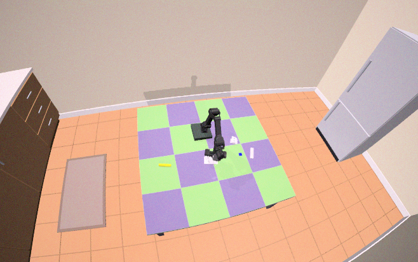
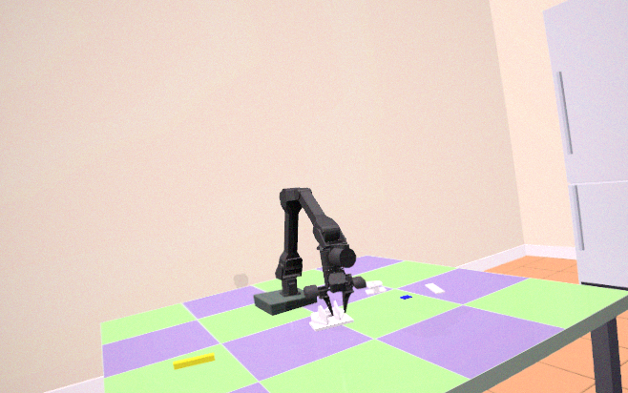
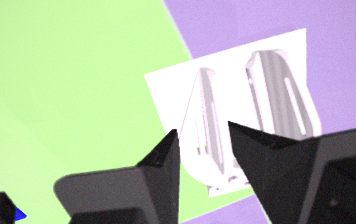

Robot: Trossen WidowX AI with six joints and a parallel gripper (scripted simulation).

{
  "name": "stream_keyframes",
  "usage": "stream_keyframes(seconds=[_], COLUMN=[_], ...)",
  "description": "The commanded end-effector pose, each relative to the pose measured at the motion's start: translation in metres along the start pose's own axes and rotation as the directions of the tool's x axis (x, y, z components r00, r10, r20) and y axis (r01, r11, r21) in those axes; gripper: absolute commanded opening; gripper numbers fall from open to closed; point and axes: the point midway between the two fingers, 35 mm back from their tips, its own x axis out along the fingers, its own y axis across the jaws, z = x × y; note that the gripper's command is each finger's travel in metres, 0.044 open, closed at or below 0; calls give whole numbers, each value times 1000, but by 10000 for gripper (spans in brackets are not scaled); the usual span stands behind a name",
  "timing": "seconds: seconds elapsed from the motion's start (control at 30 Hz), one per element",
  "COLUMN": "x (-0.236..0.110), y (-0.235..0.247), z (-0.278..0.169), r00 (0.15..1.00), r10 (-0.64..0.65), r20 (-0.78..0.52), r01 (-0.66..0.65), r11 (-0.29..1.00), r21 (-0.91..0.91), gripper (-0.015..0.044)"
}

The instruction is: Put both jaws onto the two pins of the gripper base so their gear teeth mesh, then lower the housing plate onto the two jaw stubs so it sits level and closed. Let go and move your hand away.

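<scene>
The white gripper base (image 1: pixel 211 161) (image 2: pixel 340 322) (image 3: pixel 175 82) lies flat on the table below the arm. My gripper (image 2: pixel 339 313) (image 3: pixel 200 130) points down over it, shut on one white jaw (image 3: pixel 207 110), the one on the left in the wrist view. The other white jaw (image 2: pixel 323 315) (image 3: pixel 280 90) stands beside it over the base, apart from it along the visible length. The gear teeth and pins are mostly hidden by the fingers and jaws, so meshing cannot be told. A small white part (image 1: pixel 234 140) (image 2: pixel 375 287), seemingly the housing plate, lies apart from the base.
A blue square (image 1: pixel 240 154) (image 2: pixel 406 297) and a white bar (image 1: pixel 251 152) (image 2: pixel 434 288) lie to the right of the base in the top and exterior views. A yellow bar (image 1: pixel 164 165) (image 2: pixel 194 361) lies to the left. The arm's dark base block (image 1: pixel 201 135) (image 2: pixel 273 305) stands behind.
</scene>
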Motion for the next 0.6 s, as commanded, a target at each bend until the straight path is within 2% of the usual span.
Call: stream_keyframes(seconds=[0.0, 0.57], x=[2, 4], y=[-1, -1], z=[0, 0], r00=[1000, 1000], r10=[-4, -4], r20=[1, 1], r01=[4, 4], r11=[1000, 1000], r21=[4, 4], gripper=[134, 134])
